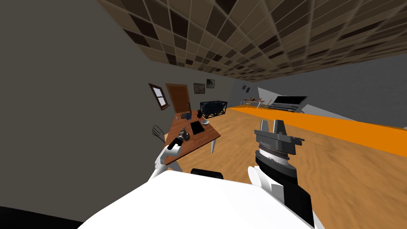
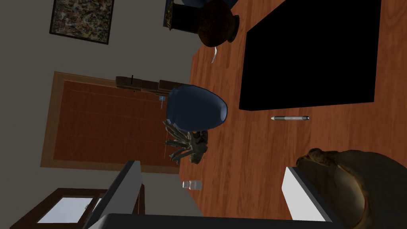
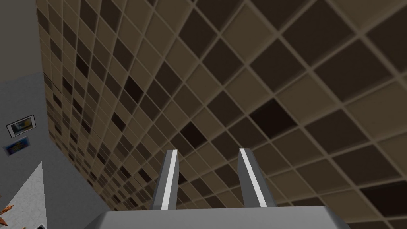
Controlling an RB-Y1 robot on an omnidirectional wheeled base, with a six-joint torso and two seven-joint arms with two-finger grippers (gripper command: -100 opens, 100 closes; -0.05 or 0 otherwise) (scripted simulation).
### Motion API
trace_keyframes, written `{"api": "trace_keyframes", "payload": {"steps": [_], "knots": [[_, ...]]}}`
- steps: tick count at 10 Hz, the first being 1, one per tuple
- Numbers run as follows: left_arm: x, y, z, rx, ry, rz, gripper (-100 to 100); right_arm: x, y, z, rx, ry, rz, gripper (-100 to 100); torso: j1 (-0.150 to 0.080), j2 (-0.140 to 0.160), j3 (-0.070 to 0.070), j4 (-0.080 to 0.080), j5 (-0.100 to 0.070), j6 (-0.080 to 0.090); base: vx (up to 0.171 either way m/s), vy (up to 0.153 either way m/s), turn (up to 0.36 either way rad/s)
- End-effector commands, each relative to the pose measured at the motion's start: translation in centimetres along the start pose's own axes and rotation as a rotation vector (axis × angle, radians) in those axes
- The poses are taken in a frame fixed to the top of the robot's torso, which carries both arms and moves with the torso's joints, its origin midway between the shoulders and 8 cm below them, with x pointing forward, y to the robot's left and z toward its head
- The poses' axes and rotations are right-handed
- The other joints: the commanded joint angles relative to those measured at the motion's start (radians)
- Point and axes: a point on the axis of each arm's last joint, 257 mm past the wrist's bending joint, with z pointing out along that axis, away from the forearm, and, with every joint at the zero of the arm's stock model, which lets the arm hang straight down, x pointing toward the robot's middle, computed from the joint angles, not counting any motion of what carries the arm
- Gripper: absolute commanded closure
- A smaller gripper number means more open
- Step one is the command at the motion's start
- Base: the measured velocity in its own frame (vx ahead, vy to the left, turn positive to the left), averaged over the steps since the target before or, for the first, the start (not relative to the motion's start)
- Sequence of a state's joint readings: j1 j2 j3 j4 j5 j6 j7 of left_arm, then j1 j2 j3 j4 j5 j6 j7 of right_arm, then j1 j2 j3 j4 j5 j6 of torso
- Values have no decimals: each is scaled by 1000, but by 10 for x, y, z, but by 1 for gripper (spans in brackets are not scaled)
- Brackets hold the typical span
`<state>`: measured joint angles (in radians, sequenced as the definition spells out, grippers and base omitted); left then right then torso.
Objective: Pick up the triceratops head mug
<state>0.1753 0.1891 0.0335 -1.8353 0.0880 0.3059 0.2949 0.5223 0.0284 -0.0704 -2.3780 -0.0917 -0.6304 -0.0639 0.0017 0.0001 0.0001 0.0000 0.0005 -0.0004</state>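
Left wrist view: left end effector (image 2: 210,167) released above the bench (image 2: 246,159).
Brown lumpy mug (image 2: 357,191) sits just beside one finger (image 2: 302,195), outside the gap; right end effector (image 1: 272,125) parted, empty.

We log the table (image 2: 246,159) as reddish wood, grain showing, smooth with a faint sheen. The mug (image 2: 357,191): mottled brown, rough, lumpy, matt. The blue vase (image 2: 196,109): smooth, glossy. The black mat (image 2: 310,55): flat, matt. The pen (image 2: 290,118): looks like brushed metal. The dark jar (image 2: 216,24): finely pitted, dull. The door (image 2: 103,123): panelled wood, matt. The floor (image 1: 318,171): pale wood.
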Motion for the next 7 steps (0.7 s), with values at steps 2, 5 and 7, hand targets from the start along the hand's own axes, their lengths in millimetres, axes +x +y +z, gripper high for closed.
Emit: {"api": "trace_keyframes", "payload": {"steps": [2, 5, 7], "knots": [[-10, 23, 13, -85, -25, -39, -100, 0, 0, 0, 0, 0, 0, 0, -1, 0, 0, 0, 0, 0, -15, 16, -77], [-20, 44, 22, -169, -53, -74, -100, 0, 0, 0, 0, 0, 0, 0, -1, 0, 0, 0, 0, 0, -13, 20, -56], [-25, 54, 25, -210, -68, -90, -100, 0, 0, 0, 0, 0, 0, 0, 0, 0, 0, 0, 0, 0, -18, 27, -53]]}}
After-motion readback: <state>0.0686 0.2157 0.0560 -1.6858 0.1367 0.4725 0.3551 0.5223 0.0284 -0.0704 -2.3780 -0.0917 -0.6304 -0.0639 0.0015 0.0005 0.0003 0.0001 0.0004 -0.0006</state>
